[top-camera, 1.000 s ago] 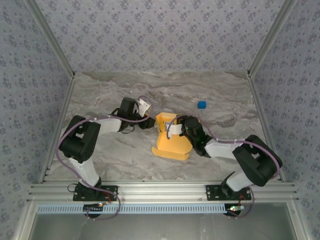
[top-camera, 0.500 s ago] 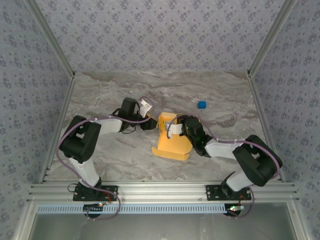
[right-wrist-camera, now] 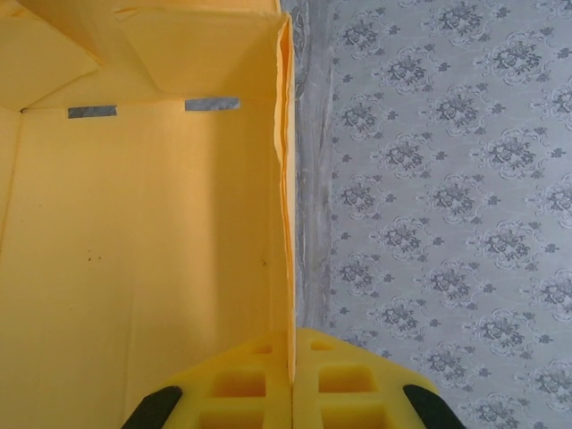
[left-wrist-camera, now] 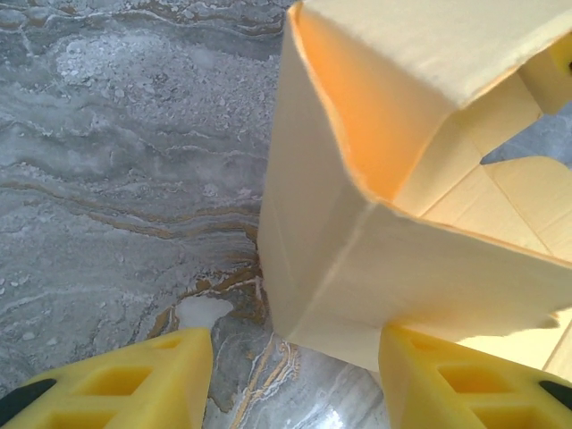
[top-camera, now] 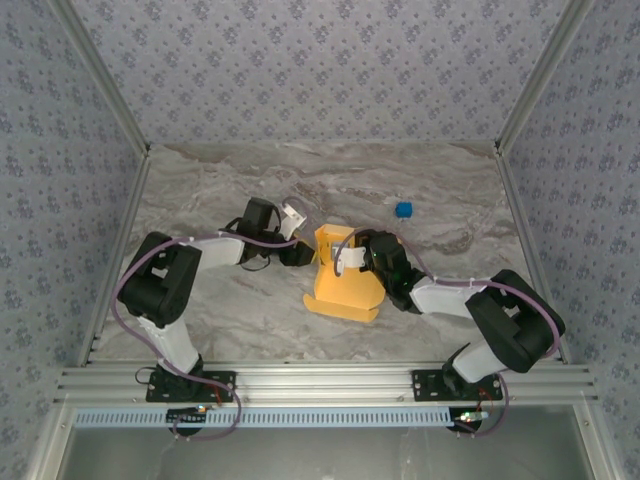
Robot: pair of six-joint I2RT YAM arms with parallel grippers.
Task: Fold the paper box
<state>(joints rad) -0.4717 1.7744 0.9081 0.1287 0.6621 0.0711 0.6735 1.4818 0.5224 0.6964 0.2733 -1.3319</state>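
Yellow-orange card: 1 paper box (top-camera: pixel 340 285), half-erected, standing at the middle of the desk (top-camera: pixel 450 200). Right fingers (right-wrist-camera: pixel 344 384): clamped on the edge of 1 side wall. Left fingers (left-wrist-camera: pixel 134 384): apart, straddling a lower corner, not gripping. Step in hand: probably squaring the walls. Next move likely calls for the left fingers to press a loose flap inward against the right's hold.

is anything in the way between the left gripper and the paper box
Nothing visible. The left gripper stands open right at the wall of the yellow-orange card paper box, with bare grey marble table beside it. The small blue object lies well off to the right.
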